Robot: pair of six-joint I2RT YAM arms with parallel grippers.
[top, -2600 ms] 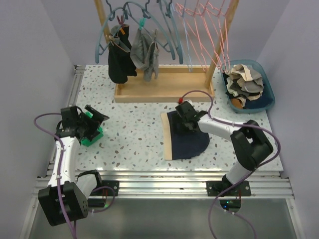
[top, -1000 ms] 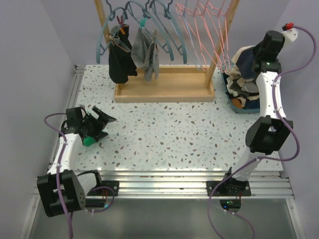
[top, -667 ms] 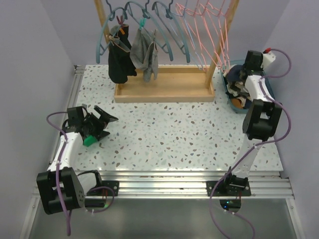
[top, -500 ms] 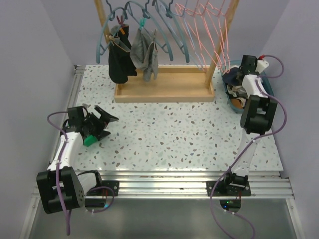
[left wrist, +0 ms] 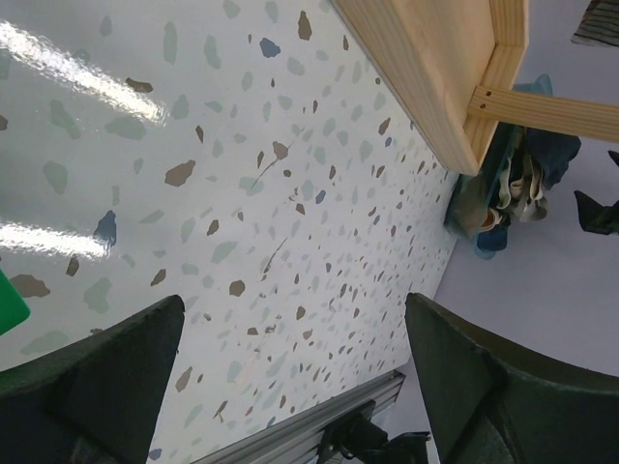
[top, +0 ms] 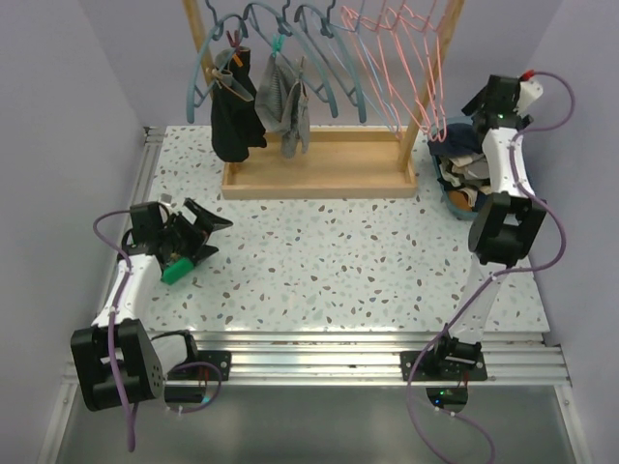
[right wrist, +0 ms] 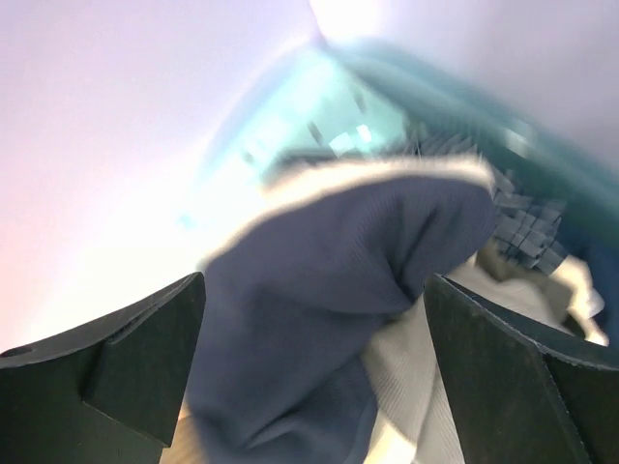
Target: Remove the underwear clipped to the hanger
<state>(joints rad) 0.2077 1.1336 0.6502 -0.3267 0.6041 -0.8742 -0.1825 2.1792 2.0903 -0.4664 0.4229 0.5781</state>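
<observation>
Underwear (top: 232, 116) is seen clipped to blue hangers (top: 218, 53) on the wooden rack (top: 319, 176), hung clear of the speckled terrazzo table (top: 368, 261). The right gripper (top: 481, 104) is held wide open and empty above the teal basket (top: 522, 198), a position judged suited to dropping the navy pair (right wrist: 319, 290) onto the pile. The left gripper (top: 205, 230), likewise spread and empty, is parked low by a green object (top: 176, 272). Everything is enclosed by lilac walls (top: 77, 106).

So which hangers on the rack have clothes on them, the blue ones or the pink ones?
The blue hangers, on the left: a black garment and a grey garment hang from them. The pink hangers are bare.
</observation>
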